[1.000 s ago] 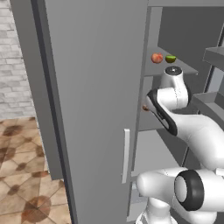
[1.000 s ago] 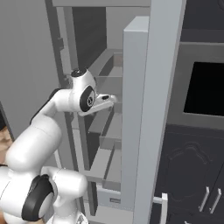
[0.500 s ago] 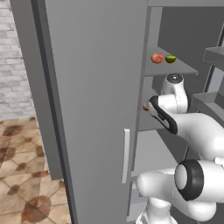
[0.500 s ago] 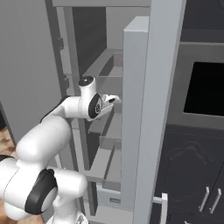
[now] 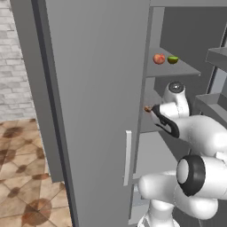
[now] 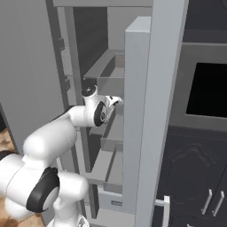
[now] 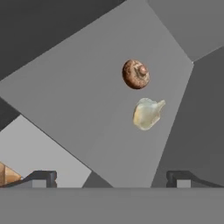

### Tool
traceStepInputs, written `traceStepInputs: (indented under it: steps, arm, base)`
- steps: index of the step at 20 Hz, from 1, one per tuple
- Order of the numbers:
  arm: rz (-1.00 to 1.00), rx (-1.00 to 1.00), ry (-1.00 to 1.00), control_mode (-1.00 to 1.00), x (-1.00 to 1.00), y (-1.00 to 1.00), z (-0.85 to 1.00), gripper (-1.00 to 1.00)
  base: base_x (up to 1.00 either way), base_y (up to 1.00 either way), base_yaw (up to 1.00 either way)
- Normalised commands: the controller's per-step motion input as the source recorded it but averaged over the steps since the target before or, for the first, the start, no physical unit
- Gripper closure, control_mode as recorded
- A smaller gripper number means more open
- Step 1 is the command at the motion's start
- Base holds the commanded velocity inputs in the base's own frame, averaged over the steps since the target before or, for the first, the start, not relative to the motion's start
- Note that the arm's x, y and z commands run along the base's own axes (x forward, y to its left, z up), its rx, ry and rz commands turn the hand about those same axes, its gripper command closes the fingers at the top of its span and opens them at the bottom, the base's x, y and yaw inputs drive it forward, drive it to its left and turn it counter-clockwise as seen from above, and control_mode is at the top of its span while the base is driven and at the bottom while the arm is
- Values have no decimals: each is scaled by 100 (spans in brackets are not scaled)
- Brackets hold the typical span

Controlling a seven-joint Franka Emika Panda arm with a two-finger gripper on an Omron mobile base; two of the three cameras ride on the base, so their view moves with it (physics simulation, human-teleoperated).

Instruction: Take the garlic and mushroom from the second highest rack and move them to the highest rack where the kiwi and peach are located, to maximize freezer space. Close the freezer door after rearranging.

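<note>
The freezer door (image 5: 93,111) is seen swung wide open in the left base view, with its pale handle (image 5: 127,157) near the lower right edge of the panel. Up on the highest rack (image 5: 177,71) the peach (image 5: 158,58) and the kiwi (image 5: 173,59) are parked side by side, just apart, toward the back of that shelf.

One level down, the second highest rack (image 7: 87,113) is laid out in the hand view. The mushroom (image 7: 135,74) and the garlic (image 7: 148,113) are both sat on it toward the far corner where the rack meets the side wall, the garlic just beside the mushroom and closer to the camera. They look not quite touching, though the gap is small. In the left base view only a sliver of the mushroom (image 5: 147,108) can be made out at the left edge of that rack, tucked right behind the arm.

The gripper (image 7: 111,177) is held spread wide, with nothing between its fingertips (image 7: 41,177); both items are well ahead of it on the shelf and neither is touched. From the right base view the arm (image 6: 95,113) is seen reaching into the freezer at the level of the second rack, the hand end partly hidden behind the door-side frame (image 6: 137,119). To the right a dark oven front (image 6: 206,88) and cabinet doors are visible.
</note>
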Motion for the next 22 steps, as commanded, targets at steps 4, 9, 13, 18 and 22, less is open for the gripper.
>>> traceStepInputs:
  steps: [4,9,13,18,22]
  arm:
    - [1,-9,0,-100,19,-16,-11,-100]
    - [0,-6,0,-100,24,-14,-6,-100]
    - [0,-3,0,-100,17,-24,-3,-100]
    - [0,0,0,-100,21,-19,-17,-100]
    - [0,0,0,-100,28,-8,-23,-100]
  base:
    - [0,0,0]
    - [0,0,0]
    - [0,0,0]
    - [0,0,0]
    - [0,0,0]
